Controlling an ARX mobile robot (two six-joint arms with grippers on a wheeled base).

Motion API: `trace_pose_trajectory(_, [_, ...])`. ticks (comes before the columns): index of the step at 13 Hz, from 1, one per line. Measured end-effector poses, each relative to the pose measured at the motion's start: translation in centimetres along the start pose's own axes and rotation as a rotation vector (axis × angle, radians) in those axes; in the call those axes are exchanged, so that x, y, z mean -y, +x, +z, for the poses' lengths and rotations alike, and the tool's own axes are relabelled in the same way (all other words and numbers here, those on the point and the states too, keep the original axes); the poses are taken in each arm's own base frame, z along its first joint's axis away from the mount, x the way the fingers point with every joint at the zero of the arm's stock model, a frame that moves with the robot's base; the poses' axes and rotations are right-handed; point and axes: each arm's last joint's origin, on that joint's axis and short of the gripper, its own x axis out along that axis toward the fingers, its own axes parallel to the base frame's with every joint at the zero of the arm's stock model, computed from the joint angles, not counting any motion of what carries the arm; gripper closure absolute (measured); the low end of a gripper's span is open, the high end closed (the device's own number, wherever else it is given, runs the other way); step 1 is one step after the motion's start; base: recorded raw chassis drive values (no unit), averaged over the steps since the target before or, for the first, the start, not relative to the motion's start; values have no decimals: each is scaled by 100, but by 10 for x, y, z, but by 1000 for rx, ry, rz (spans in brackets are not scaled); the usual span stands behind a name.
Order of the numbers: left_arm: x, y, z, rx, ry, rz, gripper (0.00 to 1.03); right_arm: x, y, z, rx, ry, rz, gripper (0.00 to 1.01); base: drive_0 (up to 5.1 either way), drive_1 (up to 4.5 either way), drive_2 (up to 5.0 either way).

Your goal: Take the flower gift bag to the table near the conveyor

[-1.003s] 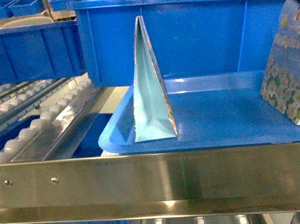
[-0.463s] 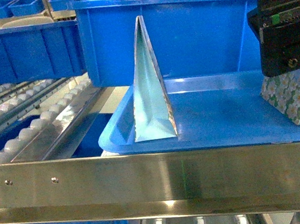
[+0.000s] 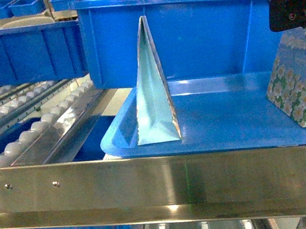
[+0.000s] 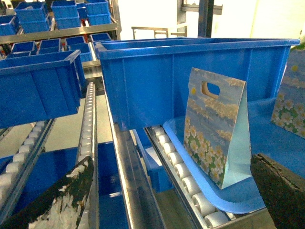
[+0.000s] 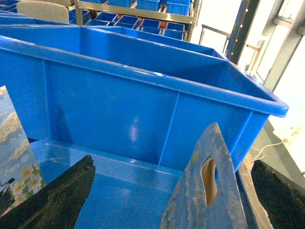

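Poised above the flower gift bag (image 3: pixel 299 87) on the blue tray (image 3: pixel 228 127) atop the conveyor (image 3: pixel 36 127) — right hand (image 5: pixel 171 191) spread open around the handle, grasp not yet made. Next: closing on the handle, then lifting. Left hand (image 4: pixel 167 195) open, idle — shown only in wrist view, alongside a second bag (image 4: pixel 214 126). No tabletop visible.

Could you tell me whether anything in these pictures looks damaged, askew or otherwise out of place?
The left gripper's fingers look worn: the dark pad surface is scuffed, with pale patches flaking near the tip. Otherwise nothing stands out. Both flower gift bags stand upright on the blue tray, and the blue bin behind looks intact.
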Motion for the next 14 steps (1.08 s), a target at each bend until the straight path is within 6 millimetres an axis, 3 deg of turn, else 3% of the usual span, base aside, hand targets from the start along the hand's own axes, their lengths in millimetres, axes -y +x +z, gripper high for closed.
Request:
trace_pose_trajectory(1, [0, 0, 0, 0, 0, 0, 5, 13, -2, 1, 24, 9, -20, 3, 0, 0, 0])
trace_pose_trajectory(4, [0, 0, 0, 0, 0, 0, 5, 22, 1, -9, 15, 21, -38, 3, 0, 0, 0])
trace_pose_trajectory(8, [0, 0, 0, 0, 0, 0, 5, 20, 5, -25, -22, 38, -36, 3, 0, 0, 0])
trace_pose_trajectory(14, [0, 0, 0, 0, 0, 0, 5, 24, 9, -33, 16, 48, -77, 3, 0, 0, 0])
